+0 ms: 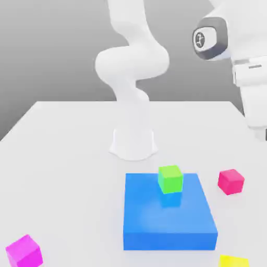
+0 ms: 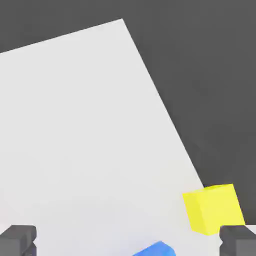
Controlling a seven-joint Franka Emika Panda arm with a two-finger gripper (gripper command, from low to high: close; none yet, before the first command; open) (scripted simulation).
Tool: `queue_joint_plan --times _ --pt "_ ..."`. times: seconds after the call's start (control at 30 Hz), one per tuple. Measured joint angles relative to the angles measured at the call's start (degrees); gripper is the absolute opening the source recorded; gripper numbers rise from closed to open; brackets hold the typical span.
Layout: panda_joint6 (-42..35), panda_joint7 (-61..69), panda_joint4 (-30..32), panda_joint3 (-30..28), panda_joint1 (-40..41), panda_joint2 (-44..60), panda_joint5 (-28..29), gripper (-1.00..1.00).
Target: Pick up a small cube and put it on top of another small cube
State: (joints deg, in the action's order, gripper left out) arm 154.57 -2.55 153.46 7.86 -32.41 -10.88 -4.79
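The small cube (image 1: 231,181), crimson, rests on the white table at the exterior view's right, just beyond the flat blue block (image 1: 169,211). A green cube (image 1: 170,179) sits on the block's far edge. The arm's hand (image 1: 254,96) hangs high above the table at the right edge, well above the crimson cube. In the hand view my gripper (image 2: 129,242) is open, its two dark fingertips (image 2: 18,239) far apart with nothing between them. A yellow cube (image 2: 214,208) lies near one fingertip.
A purplish magenta cube (image 1: 24,252) sits at the exterior view's near left. A yellow cube (image 1: 233,261) is at the near right edge. The robot's white base (image 1: 133,138) stands behind the blue block. The table edge (image 2: 165,107) runs diagonally in the hand view.
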Motion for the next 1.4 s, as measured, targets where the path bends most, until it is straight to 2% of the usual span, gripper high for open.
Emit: queue_joint_plan --times 0.13,0.23,0.43,0.47,0.7,0.87,0.93,1.1,1.4 --pt "4.46 6.39 4.22 3.25 -4.69 6.78 1.81 0.00" --pt "8.02 8.80 6.89 4.46 -9.50 12.07 5.65 0.00" --pt "17.75 4.11 5.50 -2.66 -13.75 24.35 13.78 0.00" --pt "19.27 3.64 5.16 -3.88 -14.84 26.20 14.35 -1.00" --pt "19.47 3.39 5.09 -4.16 -15.05 26.55 14.68 -1.00" --pt "12.25 7.65 6.78 -0.34 -12.59 17.62 9.02 -1.00" --pt "9.05 9.33 7.08 -0.52 -12.14 14.14 6.45 -1.00" --pt "3.39 8.68 0.43 -7.20 -0.67 16.33 3.33 -1.00" --pt "-4.52 7.37 -11.80 -21.77 15.16 21.89 -2.02 -1.00"
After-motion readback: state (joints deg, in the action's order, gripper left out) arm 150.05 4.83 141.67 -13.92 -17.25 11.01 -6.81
